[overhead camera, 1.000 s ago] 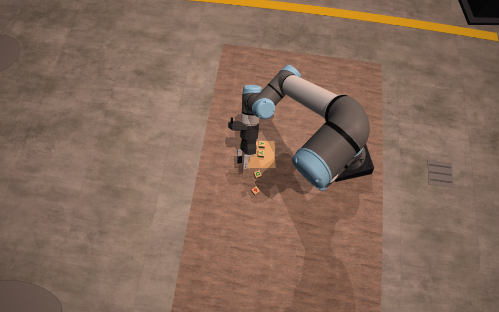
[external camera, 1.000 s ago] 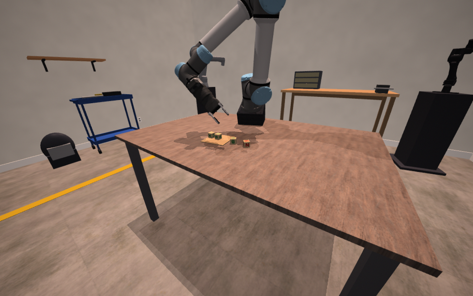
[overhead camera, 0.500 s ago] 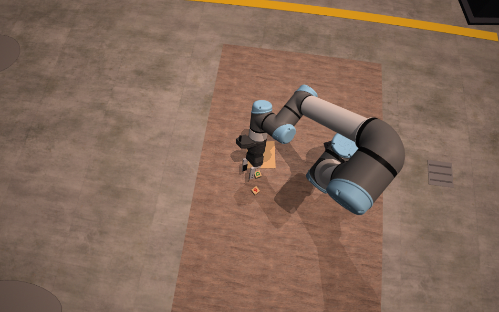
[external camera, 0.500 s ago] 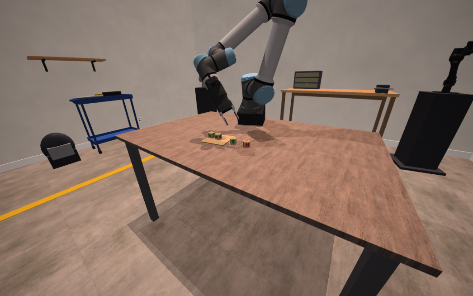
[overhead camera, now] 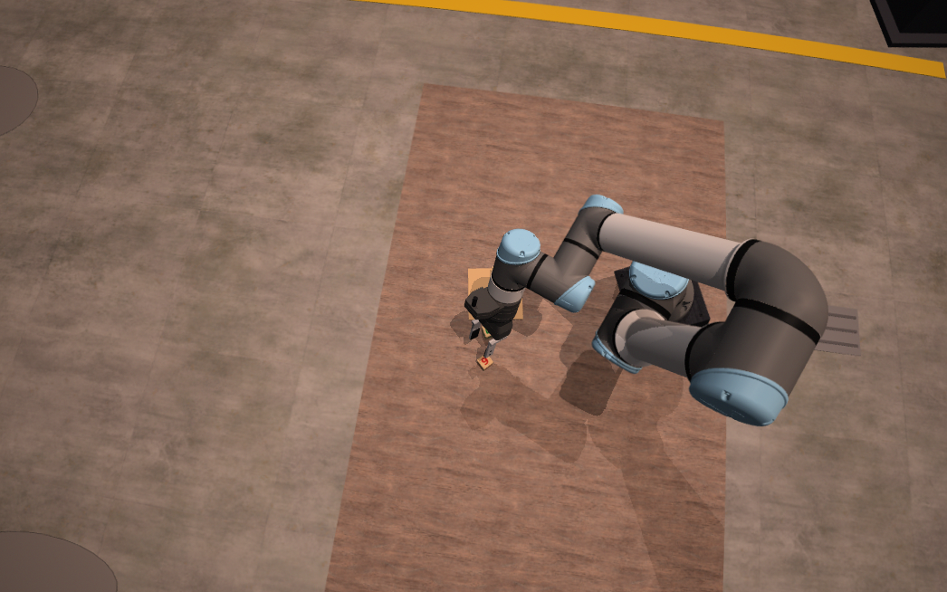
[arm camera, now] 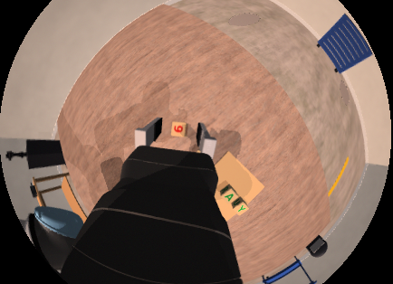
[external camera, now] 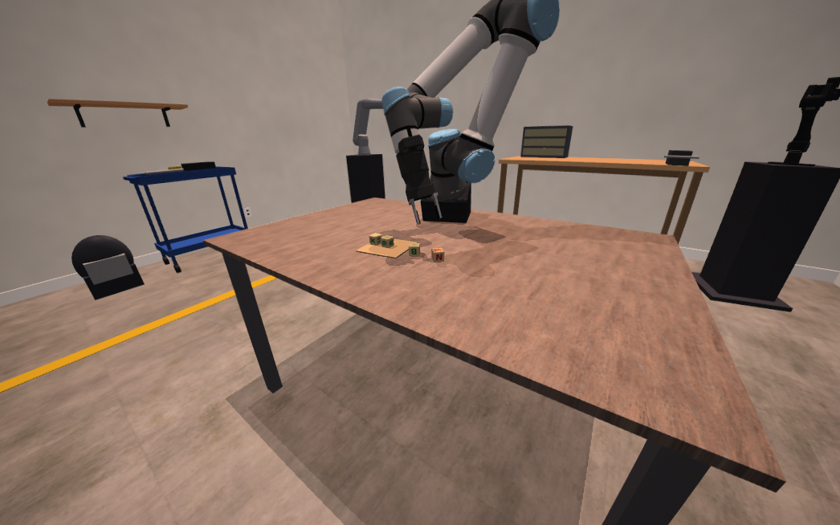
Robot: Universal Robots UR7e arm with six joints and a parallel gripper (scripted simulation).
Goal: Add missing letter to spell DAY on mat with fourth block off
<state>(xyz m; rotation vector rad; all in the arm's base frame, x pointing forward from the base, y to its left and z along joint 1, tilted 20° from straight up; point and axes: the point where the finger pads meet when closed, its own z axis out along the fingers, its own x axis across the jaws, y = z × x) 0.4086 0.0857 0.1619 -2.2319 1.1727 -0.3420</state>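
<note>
A tan mat (overhead camera: 474, 279) (external camera: 386, 252) (arm camera: 248, 177) lies on the wooden table (external camera: 540, 306). Two blocks stand on it side by side, reading A (external camera: 387, 242) (arm camera: 229, 192) and Y (external camera: 375, 239) (arm camera: 240, 208) in the wrist view. A green-lettered block (external camera: 414, 248) sits on the table just off the mat's near corner; the gripper hides it in the overhead and wrist views. A red-lettered block (overhead camera: 485, 360) (external camera: 438, 254) (arm camera: 177, 128) lies farther off the mat. My gripper (overhead camera: 483, 336) (external camera: 426, 215) (arm camera: 179, 127) is open and empty. It points down, well above the table, over the spot between the mat and the red-lettered block.
The robot base (external camera: 453, 209) stands on the table behind the mat. The table's left edge (external camera: 279, 264) runs close to the mat. Off the table are a blue cart (external camera: 181, 195), a wooden side table (external camera: 600, 166) and a black pedestal (external camera: 769, 228).
</note>
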